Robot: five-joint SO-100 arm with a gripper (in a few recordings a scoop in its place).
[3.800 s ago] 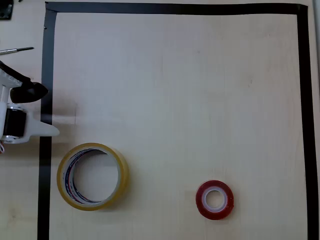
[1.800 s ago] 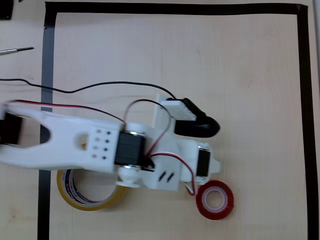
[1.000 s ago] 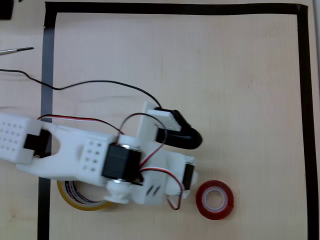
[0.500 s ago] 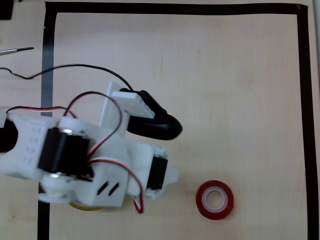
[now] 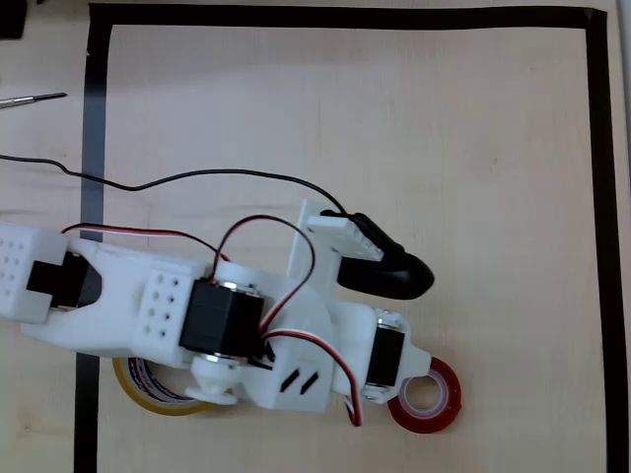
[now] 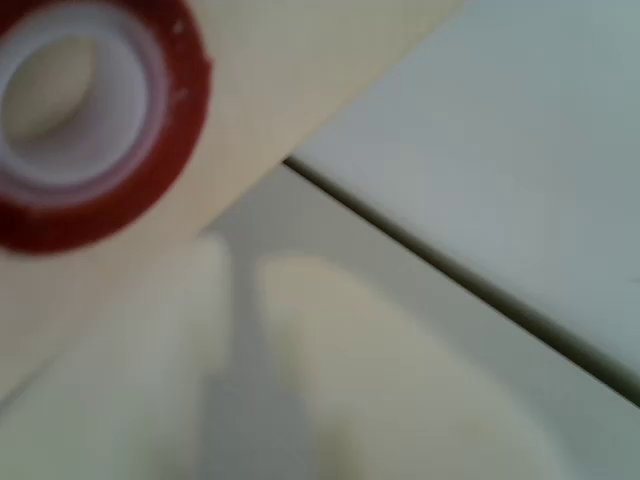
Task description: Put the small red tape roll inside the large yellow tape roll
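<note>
Pale wood table point(image 5: 394, 128), edged with black tape point(image 5: 345, 16), carries the white arm point(image 5: 148, 310) reaching in from the left in the overhead view. Its gripper point(image 5: 394, 379) sits over the left edge of the red roll point(image 5: 434, 399), which lies flat near the bottom of the picture; I cannot tell whether the jaws are apart. The yellow roll point(image 5: 148, 394) lies well to the left, mostly under the arm. In the wrist view the red roll point(image 6: 90, 120) fills the upper left, blurred.
</note>
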